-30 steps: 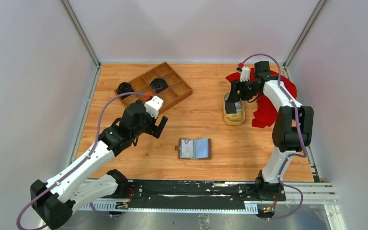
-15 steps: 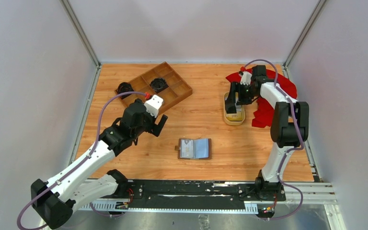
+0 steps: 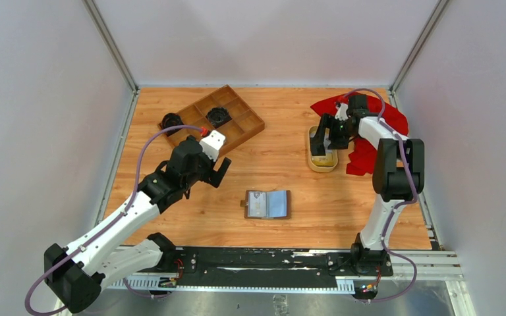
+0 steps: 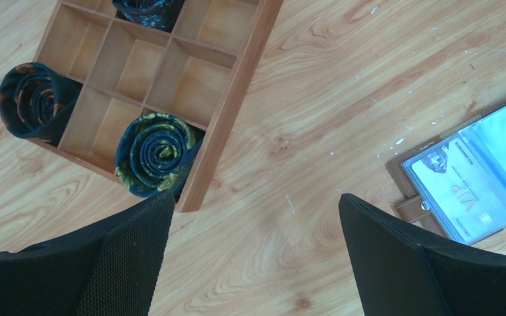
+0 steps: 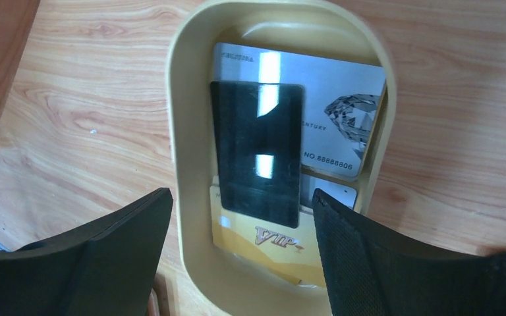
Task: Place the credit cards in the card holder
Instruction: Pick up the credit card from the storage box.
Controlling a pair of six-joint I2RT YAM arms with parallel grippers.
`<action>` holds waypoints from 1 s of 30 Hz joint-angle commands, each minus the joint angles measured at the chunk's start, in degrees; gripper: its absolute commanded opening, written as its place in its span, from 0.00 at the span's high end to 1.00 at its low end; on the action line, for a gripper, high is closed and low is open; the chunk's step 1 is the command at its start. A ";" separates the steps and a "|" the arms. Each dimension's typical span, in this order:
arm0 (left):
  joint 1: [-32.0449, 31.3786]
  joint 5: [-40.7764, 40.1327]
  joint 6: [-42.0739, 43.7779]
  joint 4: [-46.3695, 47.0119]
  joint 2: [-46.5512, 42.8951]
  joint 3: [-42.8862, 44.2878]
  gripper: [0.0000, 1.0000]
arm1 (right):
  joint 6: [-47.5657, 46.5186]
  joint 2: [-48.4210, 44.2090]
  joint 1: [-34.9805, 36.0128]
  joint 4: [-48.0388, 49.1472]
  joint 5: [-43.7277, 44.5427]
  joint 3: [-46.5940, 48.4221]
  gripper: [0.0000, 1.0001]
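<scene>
The brown card holder [image 3: 267, 204] lies open on the table at centre front, with a whitish card in its left pocket; it also shows in the left wrist view [image 4: 474, 174]. Several credit cards lie in the oval yellow dish [image 5: 188, 99]: a black card [image 5: 257, 148] on top, a silver card [image 5: 329, 99] and a gold VIP card [image 5: 263, 240] under it. My right gripper [image 5: 242, 227] is open, low over the dish [image 3: 321, 163], its jaws either side of the cards. My left gripper [image 4: 253, 253] is open and empty above bare wood, left of the card holder.
A wooden compartment tray [image 3: 221, 120] with rolled dark ties [image 4: 155, 151] stands at the back left. A red cloth [image 3: 365, 131] lies at the back right, beside the dish. White walls close in the table on three sides.
My right gripper has come down and drawn closer over the yellow dish. The left arm has hardly moved.
</scene>
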 commanded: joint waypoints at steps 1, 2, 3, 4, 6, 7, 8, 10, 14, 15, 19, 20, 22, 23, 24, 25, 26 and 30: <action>0.36 0.65 0.50 0.82 -0.48 0.80 0.00 | 4.65 0.94 -1.74 1.51 1.90 -1.64 0.18; 0.39 0.66 0.43 0.78 -0.67 0.80 0.00 | 5.11 0.78 -1.82 1.72 2.29 -1.84 0.18; 0.39 0.67 0.41 0.86 -0.82 0.77 0.00 | 5.37 0.66 -1.87 1.90 2.24 -2.00 0.18; 0.36 0.67 0.41 0.87 -0.96 0.72 0.00 | 5.85 0.63 -1.91 2.19 1.80 -2.24 0.18; 0.39 0.96 0.41 0.91 -0.97 0.75 0.00 | 6.74 0.88 -1.92 2.76 0.59 -2.57 0.17; 0.38 1.02 0.46 0.87 -0.96 0.79 0.00 | 7.15 1.04 -1.94 2.88 0.26 -2.66 0.15; 0.40 1.10 0.35 0.80 -0.87 0.80 0.00 | 7.40 1.30 -1.92 2.93 0.10 -2.60 0.15; 0.41 1.12 0.40 0.86 -0.70 0.80 0.00 | 7.55 1.60 -1.92 2.93 0.11 -2.58 0.14; 0.35 1.02 0.41 0.79 -0.80 0.80 0.00 | 7.46 1.84 -1.83 2.85 1.47 -2.96 0.13; 0.36 1.07 0.41 0.82 -0.90 0.80 0.00 | 7.40 1.88 -1.83 2.85 1.80 -3.02 0.13; 0.33 1.11 0.40 0.83 -0.86 0.80 0.00 | 7.13 2.32 -1.37 2.77 1.37 -2.95 0.11; 0.36 1.05 0.41 0.84 -0.87 0.80 0.00 | 6.90 2.52 -0.94 2.76 1.66 -2.94 0.10; 0.36 1.02 0.41 0.78 -0.81 0.80 0.00 | 6.06 3.03 -0.73 2.56 2.87 -2.79 0.09; 0.38 1.02 0.41 0.70 -0.79 0.80 0.00 | 5.69 3.32 1.06 2.43 3.48 -2.58 0.09; 0.36 1.02 0.41 0.74 -0.84 0.81 0.00 | 5.28 3.54 1.67 2.23 4.03 -2.44 0.09; 0.34 0.94 0.41 0.75 -0.79 0.80 0.00 | 4.89 3.61 2.06 1.93 4.67 -2.22 0.09; 0.41 0.87 0.41 0.73 -0.86 0.80 0.00 | 4.47 3.65 2.38 1.77 5.24 -2.11 0.08; 0.40 0.85 0.41 0.75 -0.98 0.78 0.00 | 3.62 3.13 2.76 1.62 3.19 -1.98 0.10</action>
